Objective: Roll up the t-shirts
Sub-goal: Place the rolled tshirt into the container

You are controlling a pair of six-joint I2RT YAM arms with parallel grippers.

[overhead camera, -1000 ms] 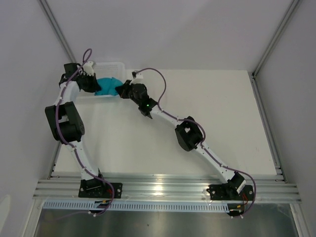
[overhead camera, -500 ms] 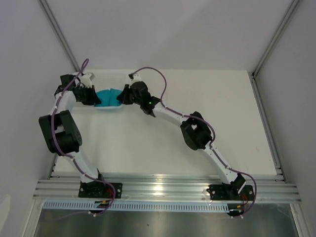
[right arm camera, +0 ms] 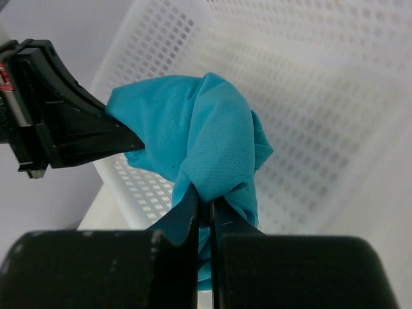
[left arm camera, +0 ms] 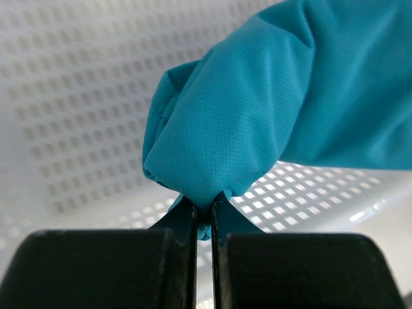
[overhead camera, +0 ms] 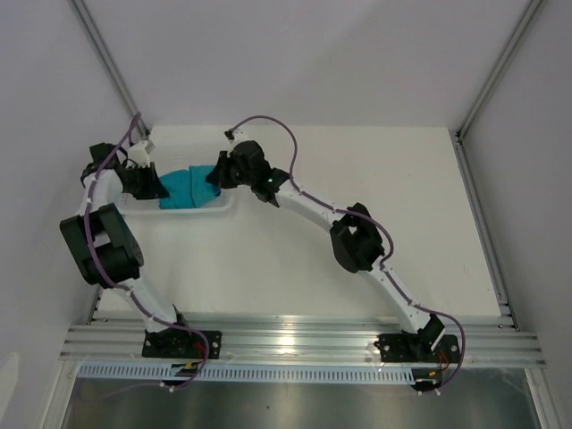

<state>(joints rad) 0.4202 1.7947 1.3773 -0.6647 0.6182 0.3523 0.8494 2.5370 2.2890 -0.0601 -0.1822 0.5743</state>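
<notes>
T-shirt (overhead camera: 185, 189): teal, bunched, finely perforated.

The teal soft cloth t-shirt (left arm camera: 257, 116) is a fine knit, matt and dotted all over with tiny pinholes, with soft folds and no sheen. The white plastic mesh basket (left arm camera: 77, 96) looks hard and smooth with a faint gloss, its walls punched with rows of small holes, while the fingers of my left gripper (left arm camera: 203, 215) and my right gripper (right arm camera: 204, 205) are black, smooth and matt — plastic by the look. The flat white table (overhead camera: 402, 197) is matt; the ribbed silver metal rail (overhead camera: 304, 338) is brushed and glints.
</notes>
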